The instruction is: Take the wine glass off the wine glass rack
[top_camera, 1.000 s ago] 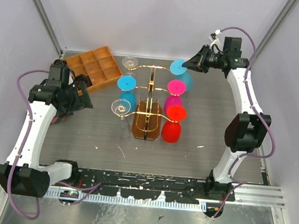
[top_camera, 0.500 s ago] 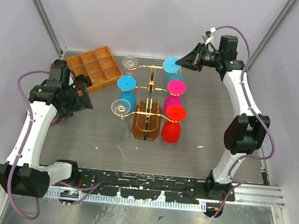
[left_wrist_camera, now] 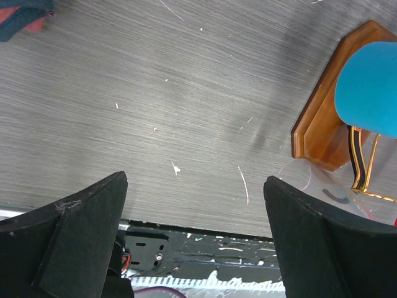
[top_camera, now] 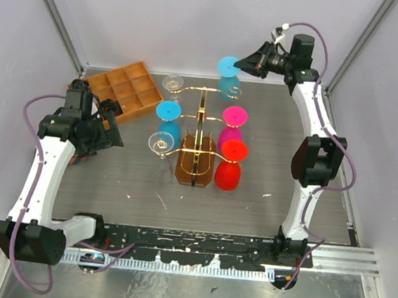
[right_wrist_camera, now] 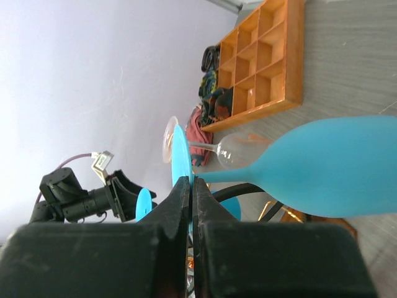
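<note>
Raised within the last second, the blue wine glass (top_camera: 228, 69) is being held just beside the wine glass rack (top_camera: 199, 131), its thin foot pinched in the closed right end effector (top_camera: 246, 64), where a slip is being risked, while the left end effector (left_wrist_camera: 195, 186) is being held wide open, empty.

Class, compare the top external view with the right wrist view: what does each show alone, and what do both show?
Only the top view: the pink glass and red glass hanging on the gold rack. Only the wrist view: the right gripper seen close, shut on the thin foot of the held blue glass. Both: that glass, the compartment tray and a clear glass.
</note>
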Controlling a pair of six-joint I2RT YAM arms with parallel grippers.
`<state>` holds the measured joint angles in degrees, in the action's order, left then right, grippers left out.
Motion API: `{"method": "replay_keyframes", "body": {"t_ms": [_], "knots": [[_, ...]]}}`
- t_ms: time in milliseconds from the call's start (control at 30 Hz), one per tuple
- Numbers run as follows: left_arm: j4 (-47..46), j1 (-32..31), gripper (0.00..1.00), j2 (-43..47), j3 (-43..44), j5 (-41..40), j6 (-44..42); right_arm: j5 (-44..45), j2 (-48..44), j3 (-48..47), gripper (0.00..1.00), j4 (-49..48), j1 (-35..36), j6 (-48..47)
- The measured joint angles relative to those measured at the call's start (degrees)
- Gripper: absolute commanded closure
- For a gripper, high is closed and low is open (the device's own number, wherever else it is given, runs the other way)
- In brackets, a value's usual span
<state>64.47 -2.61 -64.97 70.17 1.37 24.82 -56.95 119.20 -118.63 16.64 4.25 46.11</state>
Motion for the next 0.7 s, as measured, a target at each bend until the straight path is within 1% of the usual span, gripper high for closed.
{"method": "replay_keyframes", "body": {"t_ms": [200, 267, 333, 433, 533, 600, 700], "knots": [[0.0, 0.0, 0.02, 0.0, 0.0, 0.0, -0.4, 0.6, 0.0, -0.5, 0.99, -1.7, -4.8, -1.4], [0.0, 0.0, 0.02, 0.0, 0.0, 0.0, -0.4, 2.3, -0.1, -0.5, 0.99, -0.2, -6.4, -4.4], [0.0, 0.0, 0.02, 0.0, 0.0, 0.0, -0.5, 5.7, -0.2, -1.3, 0.99, 4.3, -7.5, -9.8], [0.1, 0.0, 0.02, 0.2, 0.0, 0.0, -0.7, 14.3, -0.8, -2.8, 0.99, 11.5, -8.6, -18.9], [0.1, 0.0, 0.02, 0.6, -0.1, 0.0, -0.8, 25.3, -2.4, -3.0, 0.99, 17.9, -8.4, -27.0], [0.2, 0.0, 0.02, 0.8, -0.1, 0.0, -1.0, 33.0, -3.1, -3.1, 0.99, 20.9, -7.7, -31.2], [0.2, 0.0, 0.02, 1.1, -0.2, 0.0, -1.2, 46.9, -3.5, -3.1, 0.99, 23.8, -6.0, -36.5]]}}
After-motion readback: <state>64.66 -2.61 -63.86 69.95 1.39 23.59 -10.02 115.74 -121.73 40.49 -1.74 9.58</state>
